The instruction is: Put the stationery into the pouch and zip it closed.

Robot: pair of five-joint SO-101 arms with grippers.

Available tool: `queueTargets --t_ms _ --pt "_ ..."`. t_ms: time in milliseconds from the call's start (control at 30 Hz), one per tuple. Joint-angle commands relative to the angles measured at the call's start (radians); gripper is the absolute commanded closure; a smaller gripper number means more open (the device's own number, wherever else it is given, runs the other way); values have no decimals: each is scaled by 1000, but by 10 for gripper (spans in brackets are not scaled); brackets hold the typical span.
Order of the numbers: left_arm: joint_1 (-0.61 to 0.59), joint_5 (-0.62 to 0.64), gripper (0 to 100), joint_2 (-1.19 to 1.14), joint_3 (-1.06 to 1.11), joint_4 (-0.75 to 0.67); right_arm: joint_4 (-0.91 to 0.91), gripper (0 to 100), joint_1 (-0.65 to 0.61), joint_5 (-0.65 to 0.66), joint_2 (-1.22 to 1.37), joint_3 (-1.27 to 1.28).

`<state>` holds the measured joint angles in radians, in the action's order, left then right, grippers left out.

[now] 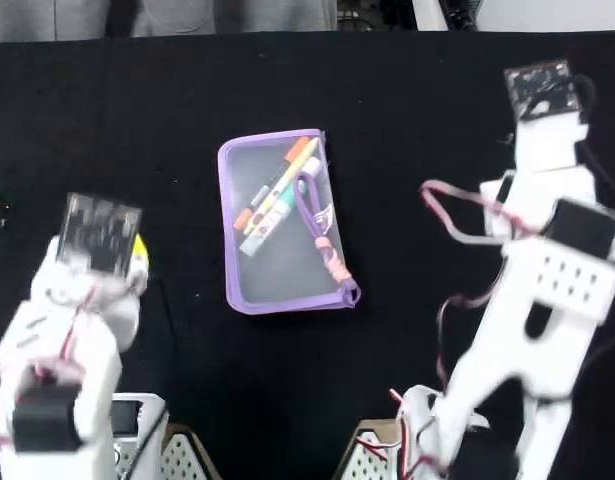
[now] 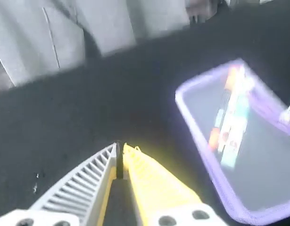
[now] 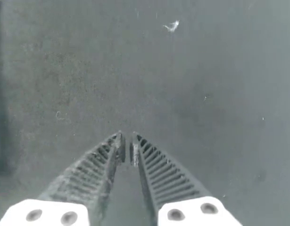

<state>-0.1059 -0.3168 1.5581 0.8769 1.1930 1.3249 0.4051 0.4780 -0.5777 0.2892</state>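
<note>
- High view:
  - The pouch lies mid-desk, about halfway between the two arms. Its long axis runs from the desk's far edge toward the near edge.
  - The pens sit inside its purple outline, slanted along that axis in the half toward the far edge.
  - The pink zip pull hangs at the pouch's near corner, on the side facing the desk's right edge. The pull's purple strap lies looped on the pouch along that long side, and you should judge the zip as closed.
  - The left arm stands near the desk's left edge, level with the pouch's middle. The right arm stands near the right edge, on the zip's side and well apart from it.
- Left wrist view:
  - Your left tool is narrow, its white and yellow fingers pressed together with nothing between them.
  - It points past the pouch's plain long side toward the far edge, and the pouch lies off to its right-arm side.
- Right wrist view:
  - Your right tool is narrow too, with only a slit between the tips and nothing held.
  - It looks down on bare desk.
- The move to come:
  - The pull faces the right arm, and the zip's run follows the pouch's long axis toward the far edge.
  - You would likely draw both arms back toward the near edge and leave the pouch untouched.
</note>
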Motion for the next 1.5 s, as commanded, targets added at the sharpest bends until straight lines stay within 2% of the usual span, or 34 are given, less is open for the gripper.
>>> queueTargets --t_ms 0,133,267,533,767,933,1067,1167,1300,1467 --pt "-12 23 971 247 110 12 -54 987 -34 -9 -179 124" --pt "-33 74 971 249 217 18 -107 987 -51 -9 -349 315" --pt "-101 198 971 247 308 -71 -215 986 -51 -11 -513 513" --pt "-110 213 971 270 556 -193 -255 984 -101 -11 -780 756" --pt "-110 212 970 269 682 -166 -316 984 -109 -11 -995 984" --pt "-102 212 970 269 717 -66 -382 984 -104 -11 -1176 1190" --pt "-111 218 970 269 750 2 -331 985 -101 -11 -1320 1285" --pt "-108 218 970 269 759 3 -281 986 -101 -21 -1308 1297" --pt "-104 218 970 269 776 3 -238 984 -69 -126 -1302 1311" --pt "-104 216 970 269 823 9 -232 984 -15 -190 -1313 1397"
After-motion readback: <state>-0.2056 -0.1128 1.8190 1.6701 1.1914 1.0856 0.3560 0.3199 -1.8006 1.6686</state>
